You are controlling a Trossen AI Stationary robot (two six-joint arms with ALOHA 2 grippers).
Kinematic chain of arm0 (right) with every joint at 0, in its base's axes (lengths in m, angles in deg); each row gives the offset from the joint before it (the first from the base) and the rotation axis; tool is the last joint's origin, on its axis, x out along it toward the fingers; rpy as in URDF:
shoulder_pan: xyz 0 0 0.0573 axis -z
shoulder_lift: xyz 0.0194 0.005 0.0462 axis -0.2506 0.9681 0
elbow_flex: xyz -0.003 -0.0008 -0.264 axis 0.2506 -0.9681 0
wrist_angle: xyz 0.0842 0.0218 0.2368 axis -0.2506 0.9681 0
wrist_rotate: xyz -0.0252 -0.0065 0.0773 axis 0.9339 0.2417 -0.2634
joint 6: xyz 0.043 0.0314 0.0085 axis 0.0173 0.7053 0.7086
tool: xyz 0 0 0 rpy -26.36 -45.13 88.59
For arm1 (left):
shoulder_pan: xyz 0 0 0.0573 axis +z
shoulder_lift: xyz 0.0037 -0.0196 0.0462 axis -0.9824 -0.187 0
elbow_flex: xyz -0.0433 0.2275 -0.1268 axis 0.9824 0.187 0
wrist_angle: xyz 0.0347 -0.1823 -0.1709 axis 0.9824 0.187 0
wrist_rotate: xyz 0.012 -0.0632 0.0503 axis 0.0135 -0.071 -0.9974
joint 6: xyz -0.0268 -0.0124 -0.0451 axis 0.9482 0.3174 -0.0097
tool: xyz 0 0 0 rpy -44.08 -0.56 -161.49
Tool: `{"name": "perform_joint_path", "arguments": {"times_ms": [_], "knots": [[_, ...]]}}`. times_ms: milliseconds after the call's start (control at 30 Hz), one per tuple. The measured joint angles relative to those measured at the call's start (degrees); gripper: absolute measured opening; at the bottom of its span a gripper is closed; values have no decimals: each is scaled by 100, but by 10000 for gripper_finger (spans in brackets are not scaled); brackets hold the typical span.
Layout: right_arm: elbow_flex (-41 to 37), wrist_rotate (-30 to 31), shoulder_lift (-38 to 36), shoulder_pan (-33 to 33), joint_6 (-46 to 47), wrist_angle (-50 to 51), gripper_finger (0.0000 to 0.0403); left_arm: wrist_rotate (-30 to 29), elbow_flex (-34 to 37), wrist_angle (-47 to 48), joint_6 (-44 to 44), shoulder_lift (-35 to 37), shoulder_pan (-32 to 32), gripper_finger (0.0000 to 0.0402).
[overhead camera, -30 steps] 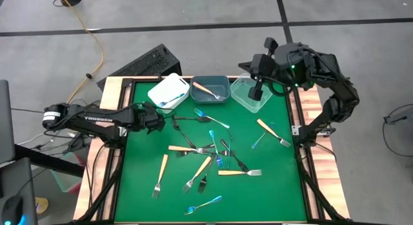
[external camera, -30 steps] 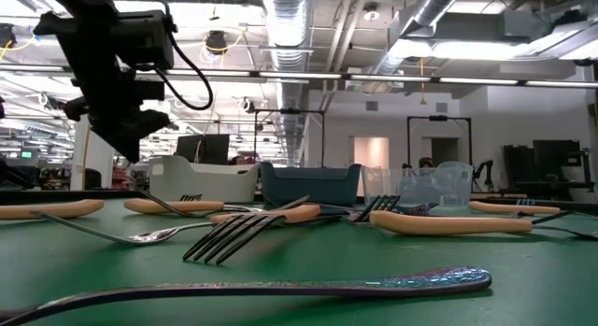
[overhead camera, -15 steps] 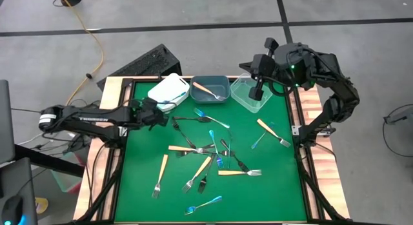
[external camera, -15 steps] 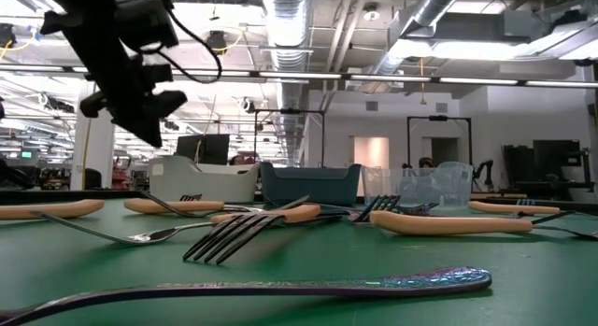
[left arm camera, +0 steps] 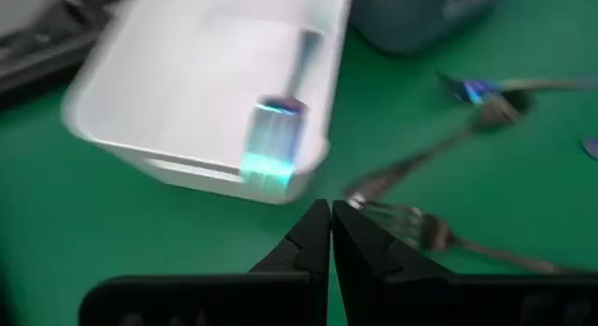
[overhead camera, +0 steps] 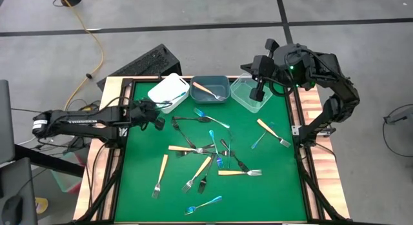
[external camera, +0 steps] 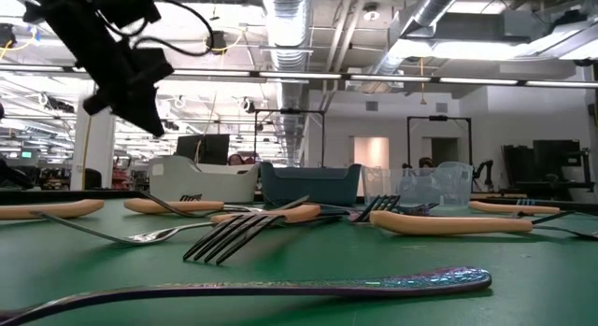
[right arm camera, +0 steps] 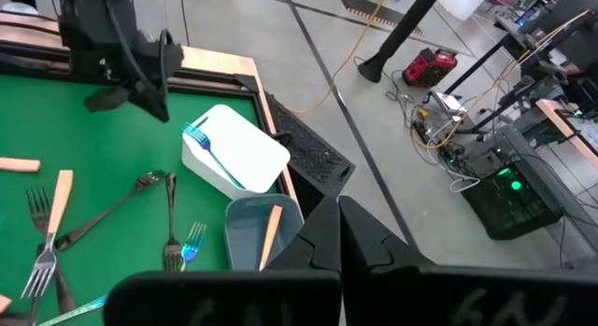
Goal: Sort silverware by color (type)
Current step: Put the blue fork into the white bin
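Silverware lies scattered on the green mat (overhead camera: 142, 186): orange-handled forks (overhead camera: 161, 168), blue ones (overhead camera: 203, 204) and black ones (overhead camera: 232, 158). A blue-handled piece (left arm camera: 276, 144) leans on the rim of the white bin (overhead camera: 169, 91). An orange-handled piece (right arm camera: 272, 228) lies in the grey-blue bin (overhead camera: 210, 88). My left gripper (overhead camera: 159, 120) hangs shut and empty over the mat just near of the white bin. My right gripper (overhead camera: 257, 94) is shut and empty, high above the clear bin (overhead camera: 250, 96).
The three bins stand in a row along the mat's far edge. A wooden rim (overhead camera: 110, 154) frames the mat. A black box (overhead camera: 145, 62) sits beyond the far left corner. In the low view a fork (external camera: 252, 228) and a blue handle (external camera: 280, 287) lie closest.
My left gripper has risen above the mat beside the white bin and tipped up from steeply down toward a shallower slant, staying shut and empty. My right arm has kept still. The silverware has not moved.
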Motion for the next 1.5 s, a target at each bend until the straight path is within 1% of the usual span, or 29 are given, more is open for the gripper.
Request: {"name": "perform_joint_path", "arguments": {"times_ms": [100, 200, 333, 400, 467, 533, 667, 767, 967, 1067, 1133, 1167, 1267, 1400, 1500], "knots": [[0, 0, 0, 0, -2, 2, 8, 135, 231, -265, -20, -303, 0, 0], [0, 0, 0, 0, -4, -2, 8, 19, 304, -317, 134, -625, 32, 0], [0, -2, 0, -2, -44, -10, 8, -2, 304, -362, 90, -1023, 96, 0], [0, -2, 0, -2, -44, -15, 8, -124, 304, -494, 78, -1164, 136, 0], [0, -2, 0, 0, -44, -11, 8, -277, 304, -635, 80, -1242, 189, 0], [0, -2, 0, -2, -46, 12, 8, -272, 304, -777, 97, -1257, 236, 0], [0, -2, 0, -2, -45, 26, 8, -249, 109, -614, 40, -1146, 273, 0], [0, -2, 0, -2, -38, 26, 8, -532, -105, -338, -71, -1079, 273, 0], [0, -2, 0, 0, -19, 63, 8, -1403, -526, 138, -146, -1008, 289, 0], [0, -2, 0, -2, 1, 64, 8, -1491, -673, 122, -204, -1010, 396, 0], [0, -2, 0, -2, 2, 66, 8, -1354, -740, -51, -252, -1010, 500, 0], [0, -2, 0, -1, 2, 66, 8, -1138, -770, -231, -364, -1010, 558, 0], [0, -2, 0, -2, 2, 66, 8, -185, -854, -735, -999, -1010, 772, 0], [0, -2, 0, -2, 4, 66, 8, 640, -965, -841, -1128, -1102, 1116, 4], [0, -2, 0, -1, 78, 69, 8, 1508, -1006, -754, -1333, -1176, 1475, 11]]}}
